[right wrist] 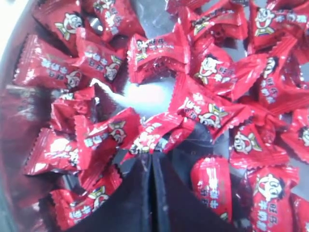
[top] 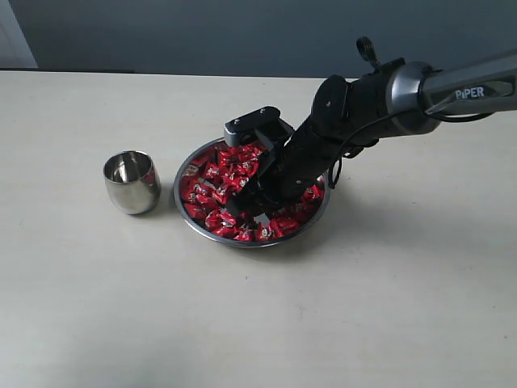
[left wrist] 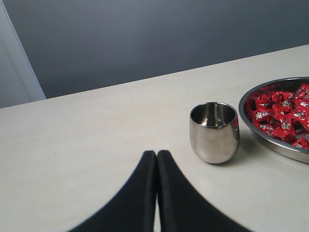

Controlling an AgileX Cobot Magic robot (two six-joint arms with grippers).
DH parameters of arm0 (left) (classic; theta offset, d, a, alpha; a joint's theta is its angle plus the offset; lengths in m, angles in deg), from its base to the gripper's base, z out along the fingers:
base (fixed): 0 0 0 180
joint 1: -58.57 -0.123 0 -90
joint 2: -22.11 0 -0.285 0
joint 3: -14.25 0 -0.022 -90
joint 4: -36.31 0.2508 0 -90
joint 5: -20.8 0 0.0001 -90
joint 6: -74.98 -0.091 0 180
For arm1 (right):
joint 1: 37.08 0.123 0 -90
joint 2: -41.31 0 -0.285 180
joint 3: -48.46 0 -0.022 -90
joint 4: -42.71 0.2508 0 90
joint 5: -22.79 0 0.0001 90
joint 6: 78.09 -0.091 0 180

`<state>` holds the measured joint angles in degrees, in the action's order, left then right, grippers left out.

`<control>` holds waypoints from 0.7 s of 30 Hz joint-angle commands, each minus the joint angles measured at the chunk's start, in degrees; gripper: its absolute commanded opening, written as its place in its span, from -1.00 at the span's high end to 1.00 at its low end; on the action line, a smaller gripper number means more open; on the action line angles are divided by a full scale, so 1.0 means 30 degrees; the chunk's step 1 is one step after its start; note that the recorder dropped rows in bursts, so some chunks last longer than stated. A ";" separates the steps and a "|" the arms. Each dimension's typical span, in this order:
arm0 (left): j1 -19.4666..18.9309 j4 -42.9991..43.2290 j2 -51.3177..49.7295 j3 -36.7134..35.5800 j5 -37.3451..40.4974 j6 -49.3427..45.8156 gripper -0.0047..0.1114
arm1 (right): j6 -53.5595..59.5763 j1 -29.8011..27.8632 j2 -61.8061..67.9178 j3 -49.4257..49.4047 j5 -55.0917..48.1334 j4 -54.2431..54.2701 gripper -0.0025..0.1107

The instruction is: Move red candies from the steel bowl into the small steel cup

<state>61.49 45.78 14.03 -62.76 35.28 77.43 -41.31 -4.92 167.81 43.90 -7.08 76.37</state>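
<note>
The steel bowl (top: 179, 202) sits mid-table, filled with red candies (top: 216, 173). My right gripper (top: 257, 212) reaches down into the pile from the right. In the right wrist view its jaws (right wrist: 152, 153) are pressed together, with one red candy (right wrist: 157, 134) just beyond the tips; a bare patch of bowl bottom (right wrist: 140, 94) shows among the wrappers. The small steel cup (top: 131, 181) stands upright and empty, just left of the bowl. My left gripper (left wrist: 157, 153) is shut on nothing, high over the table, short of the cup (left wrist: 214, 131); it is outside the exterior view.
The pale table (top: 121, 307) runs wide around the bowl and cup. A grey wall (top: 202, 32) stands behind its far edge. The bowl's rim (left wrist: 270, 145) lies close beside the cup in the left wrist view.
</note>
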 commanded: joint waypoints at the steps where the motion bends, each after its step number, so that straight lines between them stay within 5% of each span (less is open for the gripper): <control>1: 0.0001 -0.0051 0.0099 -0.0069 -0.0197 0.0009 0.91 | 0.0015 -0.0019 -0.0407 0.0111 0.0164 -0.0106 0.97; 16: 0.0001 -0.0051 0.0099 -0.0069 -0.0197 0.0009 0.91 | 0.0116 -0.0019 -0.1727 0.0310 -0.0969 -0.0287 0.96; 21: 0.0001 -0.0051 0.0099 -0.0069 -0.0197 0.0009 0.91 | 0.0165 -0.0019 -0.1727 0.0310 -0.2130 -0.1207 0.55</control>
<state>61.49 45.78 14.03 -62.76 35.28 77.43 -41.31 -4.92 163.22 44.50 -11.92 74.10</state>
